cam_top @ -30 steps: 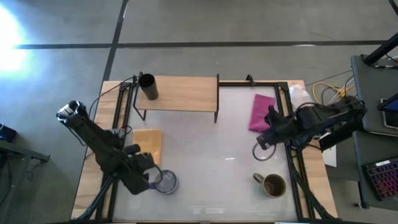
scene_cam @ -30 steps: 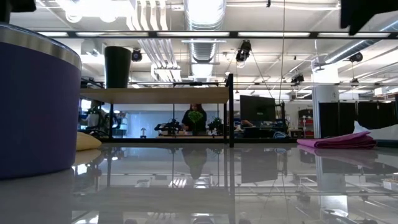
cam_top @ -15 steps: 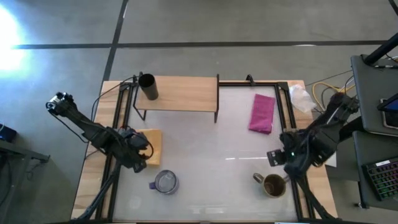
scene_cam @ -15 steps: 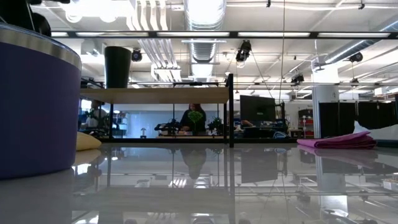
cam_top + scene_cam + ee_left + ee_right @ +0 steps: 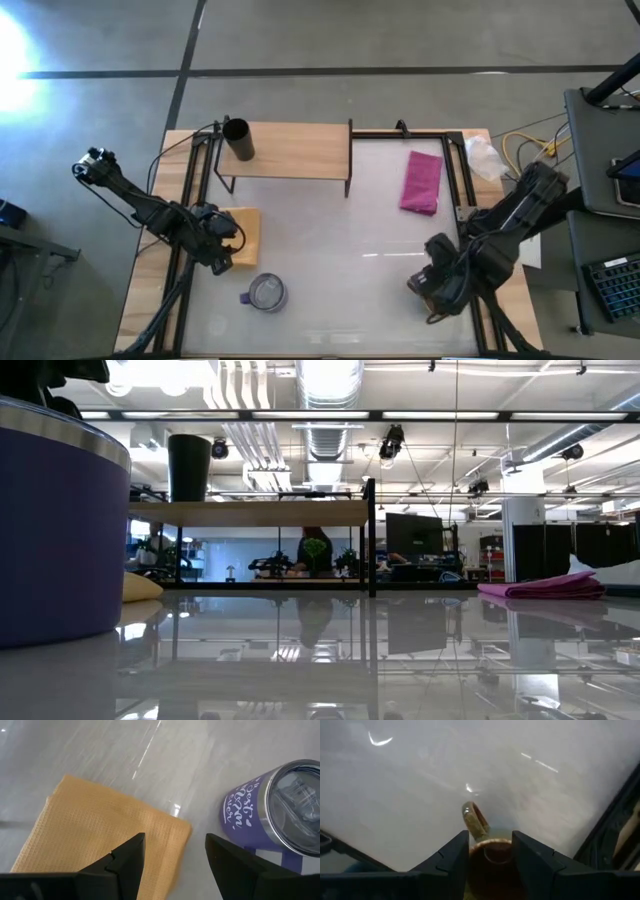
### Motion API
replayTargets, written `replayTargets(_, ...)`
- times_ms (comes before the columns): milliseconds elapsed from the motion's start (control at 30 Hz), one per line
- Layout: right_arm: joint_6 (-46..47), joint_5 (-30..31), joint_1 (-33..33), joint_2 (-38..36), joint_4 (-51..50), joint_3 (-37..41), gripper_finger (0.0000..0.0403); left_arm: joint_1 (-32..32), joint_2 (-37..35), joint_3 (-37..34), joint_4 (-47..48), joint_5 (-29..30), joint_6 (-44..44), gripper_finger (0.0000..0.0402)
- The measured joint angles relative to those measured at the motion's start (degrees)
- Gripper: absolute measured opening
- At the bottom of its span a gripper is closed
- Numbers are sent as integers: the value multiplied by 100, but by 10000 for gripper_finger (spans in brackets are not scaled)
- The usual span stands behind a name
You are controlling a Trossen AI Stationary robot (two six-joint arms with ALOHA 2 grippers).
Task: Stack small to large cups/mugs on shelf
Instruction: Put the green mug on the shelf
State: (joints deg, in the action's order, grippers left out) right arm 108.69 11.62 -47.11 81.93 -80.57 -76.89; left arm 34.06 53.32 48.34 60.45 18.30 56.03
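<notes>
The small black cup point(image 5: 237, 138) stands upright on the left end of the light-wood shelf point(image 5: 295, 150) and also shows in the low view point(image 5: 188, 465). The purple tumbler point(image 5: 266, 293) with its silvery lid stands on the table near the front left. My left gripper point(image 5: 175, 852) is open above the yellow cloth point(image 5: 100, 835), apart from the tumbler point(image 5: 280, 810). My right gripper point(image 5: 490, 840) is open over the tan mug point(image 5: 492, 851) at the front right. The mug's handle point(image 5: 475, 820) points away from the wrist. My right gripper comes at the mug from above, slanting. I cannot tell whether its two fingers point(image 5: 455, 855) touch it. The mug stands upright on the table.
A folded magenta cloth point(image 5: 422, 182) lies at the back right of the table. The yellow cloth point(image 5: 240, 232) lies at the left, in front of the shelf. Black frame rails point(image 5: 470, 200) run along the table's sides. The middle of the white table shows bare.
My left gripper has drawn back from the purple tumbler toward the table's far left and now hangs over the yellow cloth. My right gripper has gone toward the near edge and down over the tan mug. The tumbler and the mug have kept their places.
</notes>
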Motion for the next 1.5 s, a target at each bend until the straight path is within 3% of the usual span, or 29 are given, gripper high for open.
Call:
replayTargets(267, -1331, -327, 269, 327, 508, -40, 144, 0, 15, 0, -2, -2, 42, 194)
replayTargets(533, -1951, -795, 327, 647, 676, 129, 144, 0, 27, 0, 0, 14, 44, 194)
replayTargets(933, -3104, -892, 838, 699, 1296, 546, 144, 0, 45, -7, -1, 29, 66, 194)
replayTargets(1500, -3093, -1506, 902, 352, 1965, 1516, 144, 0, 66, -9, 2, -52, 284, 194)
